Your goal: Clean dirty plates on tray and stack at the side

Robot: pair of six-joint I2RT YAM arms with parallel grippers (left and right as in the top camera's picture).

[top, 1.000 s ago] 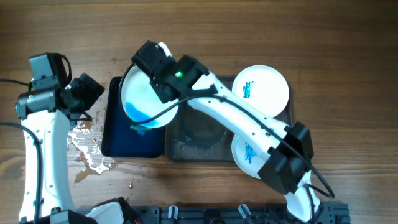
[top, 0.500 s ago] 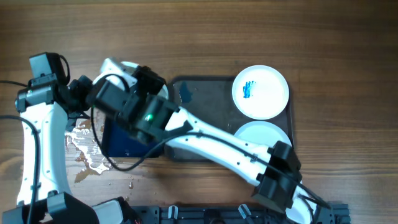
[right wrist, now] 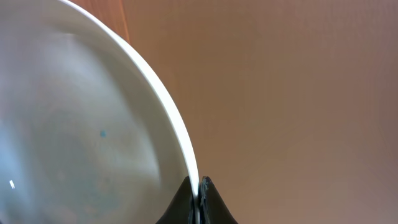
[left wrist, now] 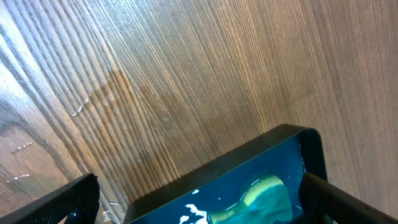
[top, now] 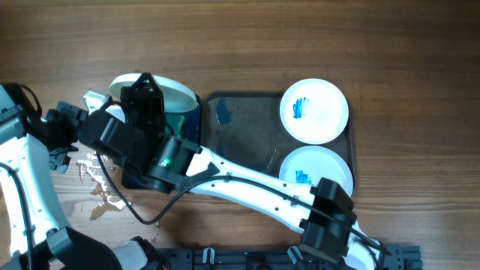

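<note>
We see the right fingers (right wrist: 181, 208) clenched on the rim of a white plate (right wrist: 74, 124), by the blue tray (left wrist: 267, 171); the left fingers (left wrist: 59, 202) stand released, wide apart, above the surface (left wrist: 186, 74).

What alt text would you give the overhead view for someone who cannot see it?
Seen from above, the right gripper pinches the rim of a white plate near a small dark blue tray on a wooden table. Two blue-smeared plates lie on the large grey tray to the right, and spilled water glistens at the left.
</note>
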